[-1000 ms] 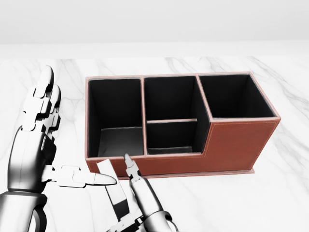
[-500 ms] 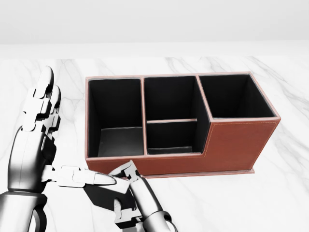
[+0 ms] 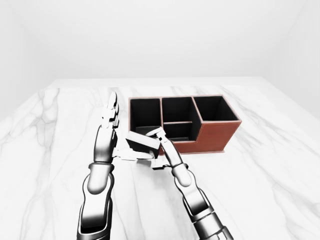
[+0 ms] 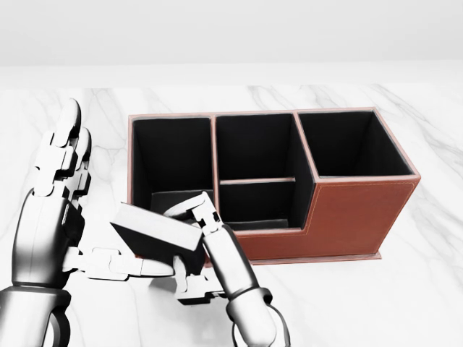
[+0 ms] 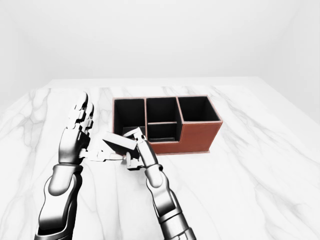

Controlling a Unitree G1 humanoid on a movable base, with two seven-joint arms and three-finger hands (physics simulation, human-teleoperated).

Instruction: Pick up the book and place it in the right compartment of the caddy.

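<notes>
I am holding the book (image 4: 155,235) in my right hand (image 4: 199,246), with the fingers (image 4: 205,210) clamped over its upper edge and a lower finger pressing its underside. The book is a dark slab with a grey edge, and it is sitting tilted, its left end higher than its right end in the head view. It is lifted clear of the marble surface (image 4: 405,289) and is overlapping the lower left corner of the caddy (image 4: 354,217), at the near wall of the caddy's left compartment (image 4: 173,166). It is not inside any compartment.

My left hand (image 4: 54,195) is standing left of the caddy with its fingers apart: 2 fingers are pointing up and 1 finger (image 4: 119,264) is stretching toward the caddy, passing under the book's lower edge. I cannot tell whether that finger is touching the book.

The caddy is brown outside and black inside. It is showing 4 compartments: 1 on the left, 2 in the middle, and the taller right compartment (image 4: 351,144), which is empty and well apart from the book.
</notes>
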